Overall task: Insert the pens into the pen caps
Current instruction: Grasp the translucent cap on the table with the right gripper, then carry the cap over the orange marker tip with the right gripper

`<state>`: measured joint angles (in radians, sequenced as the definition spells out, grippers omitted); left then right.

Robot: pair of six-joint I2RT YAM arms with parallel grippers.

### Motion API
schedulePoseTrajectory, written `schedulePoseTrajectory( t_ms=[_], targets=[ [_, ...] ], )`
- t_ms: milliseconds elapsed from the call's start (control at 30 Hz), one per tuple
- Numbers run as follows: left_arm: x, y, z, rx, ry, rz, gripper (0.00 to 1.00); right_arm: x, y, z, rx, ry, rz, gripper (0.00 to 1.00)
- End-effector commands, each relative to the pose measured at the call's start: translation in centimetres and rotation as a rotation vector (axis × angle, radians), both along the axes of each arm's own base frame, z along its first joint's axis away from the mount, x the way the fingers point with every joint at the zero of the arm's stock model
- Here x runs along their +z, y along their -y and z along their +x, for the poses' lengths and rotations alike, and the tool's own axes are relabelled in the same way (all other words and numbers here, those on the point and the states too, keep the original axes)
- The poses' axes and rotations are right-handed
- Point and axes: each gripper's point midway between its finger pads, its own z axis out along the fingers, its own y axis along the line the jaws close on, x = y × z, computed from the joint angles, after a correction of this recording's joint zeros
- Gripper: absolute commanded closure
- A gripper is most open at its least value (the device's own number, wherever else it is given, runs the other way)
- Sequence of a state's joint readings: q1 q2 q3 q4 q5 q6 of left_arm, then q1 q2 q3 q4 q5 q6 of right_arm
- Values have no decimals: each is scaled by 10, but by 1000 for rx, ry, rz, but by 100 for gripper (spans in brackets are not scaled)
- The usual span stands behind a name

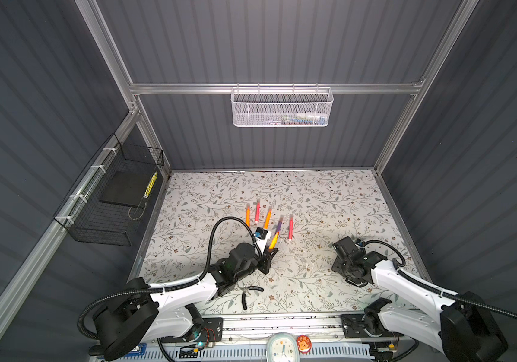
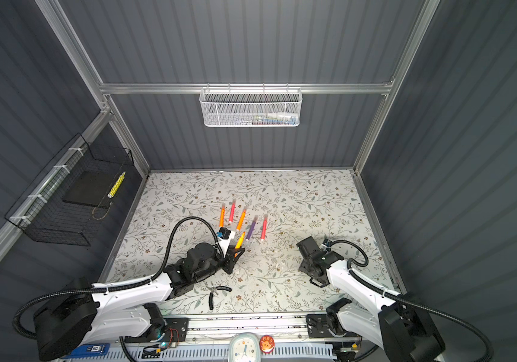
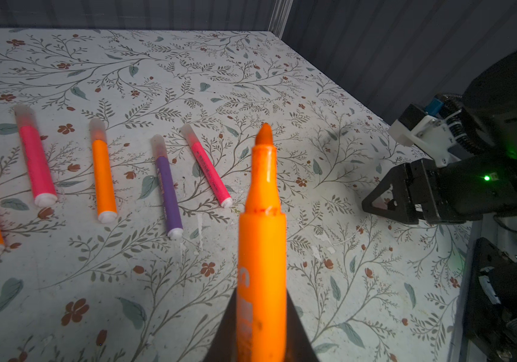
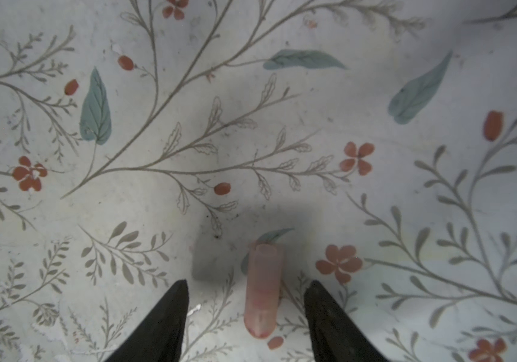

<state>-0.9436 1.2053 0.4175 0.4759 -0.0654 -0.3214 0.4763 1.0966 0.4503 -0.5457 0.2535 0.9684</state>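
Black pliers (image 1: 244, 301) — apart from pens (image 1: 290, 228)

Held orange pen (image 3: 262, 250) rear cut by frame; mesh basket (image 1: 282, 109) contents indistinct.

Between the fingers (image 4: 169, 319) of the right gripper (image 4: 248, 282) only a small cap (image 4: 263, 291) lies, with bare table (image 4: 407, 203) either side and ahead, while ahead of the left gripper (image 3: 262, 291) a row of pens (image 3: 103, 178) crowds one side.
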Motion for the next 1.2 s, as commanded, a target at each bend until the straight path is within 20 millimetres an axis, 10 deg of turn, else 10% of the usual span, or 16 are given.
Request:
schedulePoseTrajectory(
  t_ms=[0,800,967,1167],
  targets=[
    [1,0,-5,-21,16,-4,100,-3,1,0,-13,-3,-1,50],
    [12,-6,-11,-31,34,-16,100,5,-5,5,19,-59,-22,85],
    [17,-3,-14,-40,38,-48,100,55,-22,25,60,112,27,88],
    [27,14,-29,-100,43,-120,100,162,-80,54,188,540,275,89]
  ],
)
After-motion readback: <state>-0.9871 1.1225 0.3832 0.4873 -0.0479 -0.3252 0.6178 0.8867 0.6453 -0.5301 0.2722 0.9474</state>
